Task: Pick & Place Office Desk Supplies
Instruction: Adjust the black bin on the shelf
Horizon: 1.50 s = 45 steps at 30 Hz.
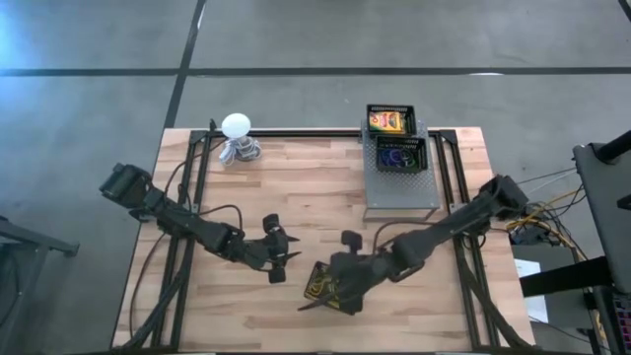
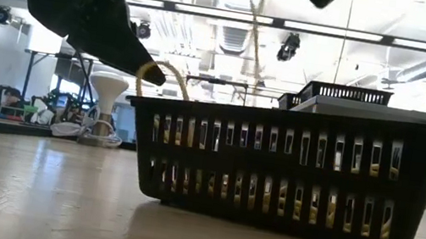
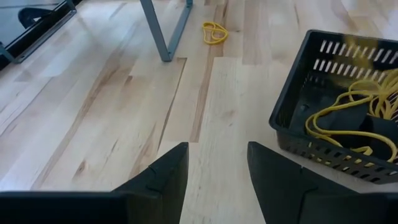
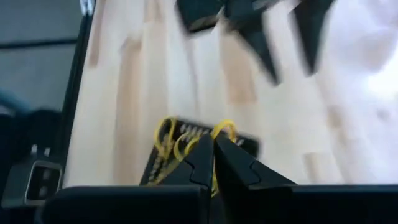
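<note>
- your right gripper (image 4: 213, 146): fingers pressed together, pinching a yellow rubber band (image 4: 222, 129) just above the black basket (image 1: 323, 286) of bands beneath it.
- your left gripper (image 3: 217, 163): fingers apart, holding nothing, basket close beside; a loose band (image 3: 214, 32) lies well ahead on the table (image 1: 296, 187).

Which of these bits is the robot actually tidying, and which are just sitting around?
Part of the job:
- rubber bands in the black basket
- loose rubber band

Just lying about:
- yellow-and-green box
- coloured rings
- white ball-topped object
</note>
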Tool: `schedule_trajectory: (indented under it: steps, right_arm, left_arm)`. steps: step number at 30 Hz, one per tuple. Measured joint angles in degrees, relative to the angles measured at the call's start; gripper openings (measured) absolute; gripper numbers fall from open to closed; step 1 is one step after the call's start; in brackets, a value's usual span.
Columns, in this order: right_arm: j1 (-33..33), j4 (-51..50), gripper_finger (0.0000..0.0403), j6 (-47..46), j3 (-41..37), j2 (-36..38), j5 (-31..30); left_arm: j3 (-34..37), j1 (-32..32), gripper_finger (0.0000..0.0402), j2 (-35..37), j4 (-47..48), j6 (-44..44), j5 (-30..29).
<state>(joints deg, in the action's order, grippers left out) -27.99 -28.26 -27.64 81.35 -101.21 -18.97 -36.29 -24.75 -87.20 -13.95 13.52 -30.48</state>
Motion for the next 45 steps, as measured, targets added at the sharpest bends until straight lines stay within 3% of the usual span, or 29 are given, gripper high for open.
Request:
schedule_trajectory:
  steps: [5, 12, 17, 26, 30, 33, 38, 45]
  right_arm:
    - [-0.08, 1.55, 0.0008, 1.07, -2.87, 1.09, -0.04]
    - [-0.59, 3.35, 0.0008, 1.21, -3.25, -3.22, 8.04]
    - [0.31, 3.75, 0.0013, 1.13, -3.25, -5.53, 3.83]
    - [3.08, 2.89, 0.0116, -0.04, -3.49, -4.10, 16.06]
    - [0.81, -4.41, 0.0153, -3.38, -3.88, -3.10, 17.33]
    - [-2.24, -15.37, 0.0164, -10.16, -3.90, -2.33, 14.87]
    - [-9.26, -31.97, 0.0165, -21.77, -5.78, -1.38, 0.86]
    - [-13.43, -28.00, 0.0150, -29.78, -17.59, 3.57, -2.75]
  left_arm:
    - [0.11, 0.09, 0.0168, 0.00, -0.10, -0.12, -0.06]
    - [0.11, 0.09, 0.0168, 0.00, -0.22, -0.15, -0.22]
    - [0.11, 0.10, 0.0168, 0.00, -0.37, -0.15, -0.22]
    - [0.11, 0.11, 0.0168, 0.00, -0.35, -0.15, -0.21]
    - [0.11, 0.11, 0.0168, 0.00, -0.20, -0.13, -0.20]
    - [0.11, 0.11, 0.0168, 0.00, -0.13, -0.13, -0.20]
    - [0.11, 0.11, 0.0168, 0.00, 0.10, -0.11, -0.20]
    - [0.11, 0.11, 0.0168, 0.00, 0.04, 0.02, -0.20]
